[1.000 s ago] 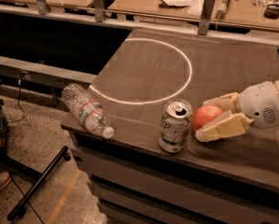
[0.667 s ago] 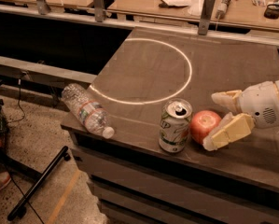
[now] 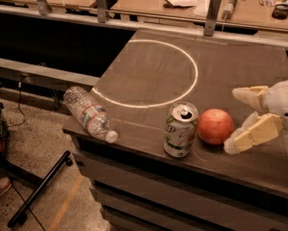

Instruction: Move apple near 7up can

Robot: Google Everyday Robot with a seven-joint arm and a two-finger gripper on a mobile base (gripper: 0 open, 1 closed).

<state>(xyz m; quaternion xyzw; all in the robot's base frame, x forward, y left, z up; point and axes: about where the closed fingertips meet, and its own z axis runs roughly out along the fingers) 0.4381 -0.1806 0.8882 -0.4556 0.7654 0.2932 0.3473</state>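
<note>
The reddish-orange apple (image 3: 216,126) rests on the dark table (image 3: 240,71) near its front edge, just right of the upright silver-white 7up can (image 3: 181,129), almost touching it. My gripper (image 3: 239,120) is at the right of the apple, open, its two pale fingers spread with one finger (image 3: 249,94) behind and one finger (image 3: 253,134) in front. The fingers are clear of the apple and hold nothing.
A clear plastic water bottle (image 3: 90,113) lies on its side at the table's front left corner. A white circle (image 3: 148,71) is marked on the tabletop. Wooden benches with small items (image 3: 182,0) stand behind. A black stand leg (image 3: 37,191) is on the floor at left.
My gripper drew back to the right. The apple now sits on the table beside the can.
</note>
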